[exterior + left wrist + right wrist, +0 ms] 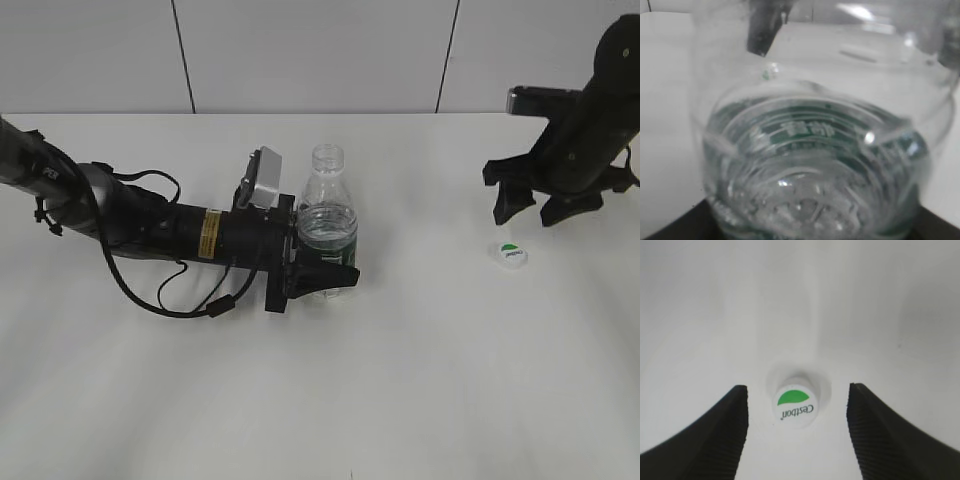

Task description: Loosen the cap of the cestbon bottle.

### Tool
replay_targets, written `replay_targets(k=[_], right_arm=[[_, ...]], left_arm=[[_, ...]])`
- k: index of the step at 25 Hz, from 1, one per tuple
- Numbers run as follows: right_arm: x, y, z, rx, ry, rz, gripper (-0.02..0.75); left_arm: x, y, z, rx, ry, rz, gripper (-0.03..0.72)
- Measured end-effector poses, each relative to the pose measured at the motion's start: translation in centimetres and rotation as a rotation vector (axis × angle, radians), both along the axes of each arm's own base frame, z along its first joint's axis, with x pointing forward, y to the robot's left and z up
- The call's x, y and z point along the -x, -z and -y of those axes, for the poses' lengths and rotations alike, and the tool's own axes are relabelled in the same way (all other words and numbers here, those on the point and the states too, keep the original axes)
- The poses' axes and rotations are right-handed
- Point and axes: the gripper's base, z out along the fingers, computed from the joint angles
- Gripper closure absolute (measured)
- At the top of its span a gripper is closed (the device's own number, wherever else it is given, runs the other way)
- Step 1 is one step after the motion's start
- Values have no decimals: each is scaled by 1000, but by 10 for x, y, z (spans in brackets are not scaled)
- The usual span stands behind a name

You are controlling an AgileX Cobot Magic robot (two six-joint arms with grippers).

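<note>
On the left, your left gripper clamps the bottle upright by its label so it cannot turn, its neck bare, while at right the cap lies on the table beneath your empty, spread right gripper.

**Green, white and black on my table**

My cestbon bottle is clear plastic with a dark green label band carrying pale lettering. Its cap is white, marked on top with a bright green half-circle above small dark script. Both my left gripper and my right gripper are black, the right fingers finely ribbed. The table is plain white.
</note>
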Motion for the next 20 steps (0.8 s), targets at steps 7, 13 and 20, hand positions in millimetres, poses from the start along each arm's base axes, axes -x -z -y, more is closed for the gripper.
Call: replay_targets(k=[7, 13, 20], right_arm=[[-13, -35, -1, 7, -19, 59, 265], [-14, -41, -1, 5, -21, 67, 265], [-14, -41, -1, 5, -22, 66, 265]], left_arm=[[-14, 0, 0, 33, -174, -35, 278], [-17, 1, 0, 27, -208, -38, 278], [-17, 1, 0, 27, -212, -43, 278]])
